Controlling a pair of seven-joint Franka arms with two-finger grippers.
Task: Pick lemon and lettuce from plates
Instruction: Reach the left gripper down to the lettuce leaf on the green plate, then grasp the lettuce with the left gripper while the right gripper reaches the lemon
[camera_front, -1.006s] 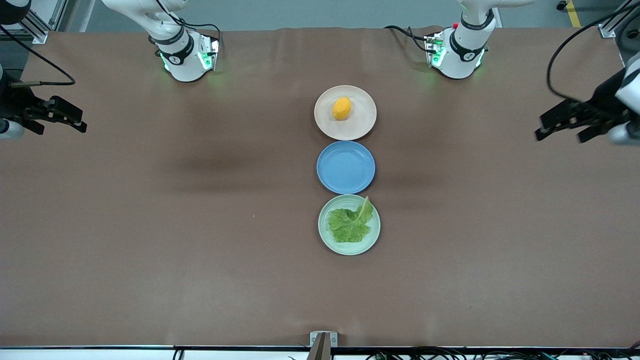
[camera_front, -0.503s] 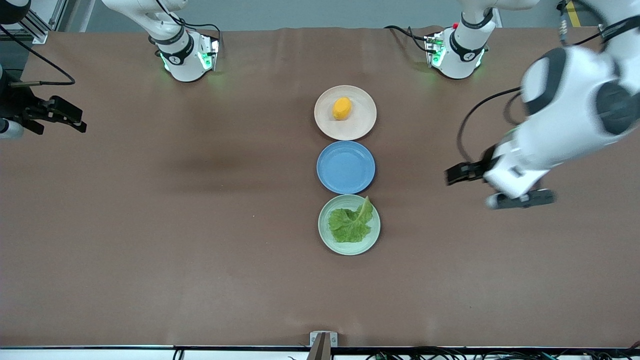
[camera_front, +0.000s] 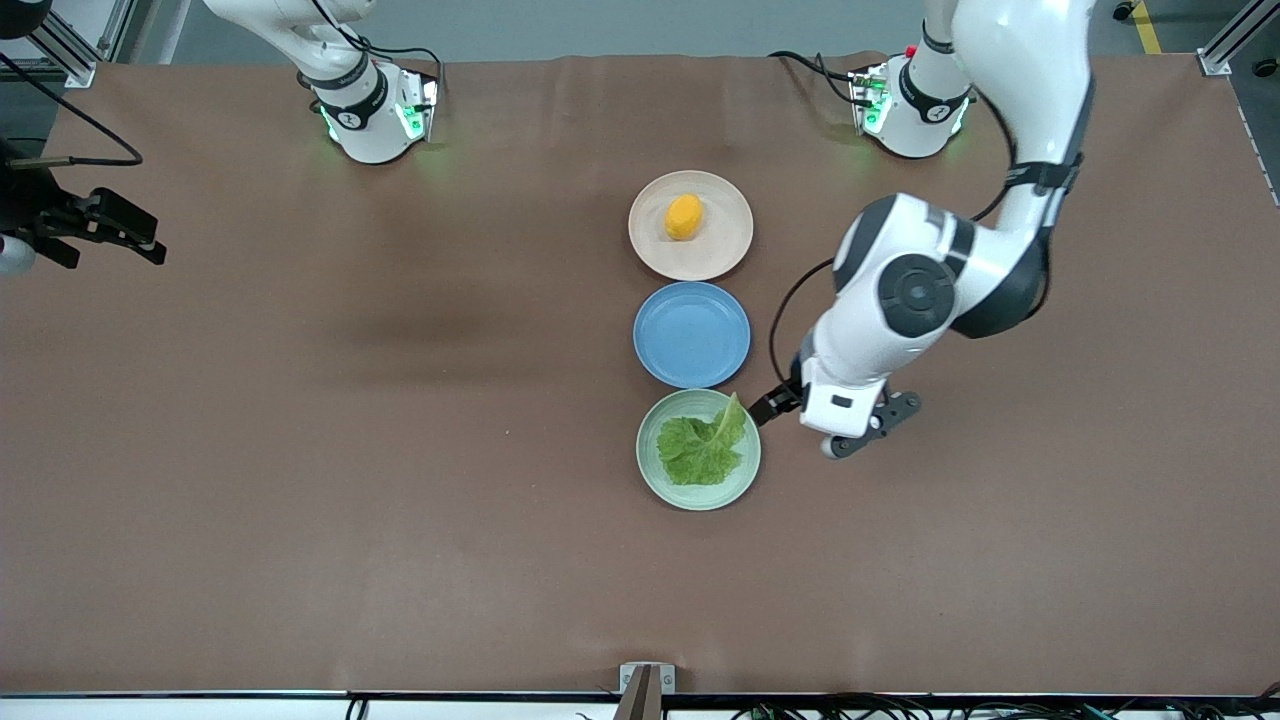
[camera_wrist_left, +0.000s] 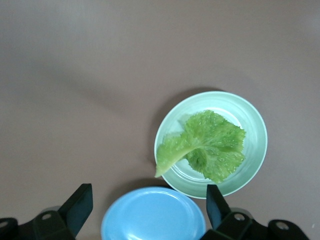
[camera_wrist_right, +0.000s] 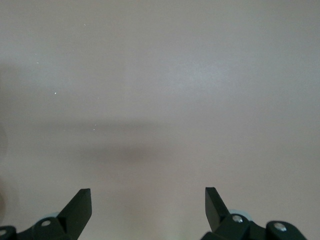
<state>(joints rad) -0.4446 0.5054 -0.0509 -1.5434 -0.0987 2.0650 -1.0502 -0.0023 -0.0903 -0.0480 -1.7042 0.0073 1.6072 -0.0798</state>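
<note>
lettuce (camera_front: 702, 446) lies crinkled and flat on the pale mint green plate (camera_front: 660, 490), the plate nearest the front camera in a line of three down the middle of the table (camera_front: 300, 450). its pale stem rib points up and outward toward the left arm's end, the tip just lapping the plate's rim, and the frilly blade spreads the other way across the dish. the left gripper (camera_front: 800, 410) hangs just beside that rim, over bare table on the left arm's end, so the stem tip is the part closest to it; in the left wrist view its two dark fingers (camera_wrist_left: 80, 205) stand wide apart with nothing between them, leaf and blue plate (camera_wrist_left: 152, 215) both showing ahead of them. i'd judge it needs only a short sideways shift over the plate and a drop onto the rib, which looks firmer than the thin, floppy blade.

lemon (camera_front: 684, 217) sits on the beige-pink plate (camera_front: 725, 250), nearest the robots' bases, smooth, oval, orange-yellow, its long axis roughly along the plate line. the blue plate between the two is bare.

the right gripper (camera_front: 110, 230) waits at the right arm's end, well apart from every plate, its fingers (camera_wrist_right: 80, 205) spread wide over plain brown table.
</note>
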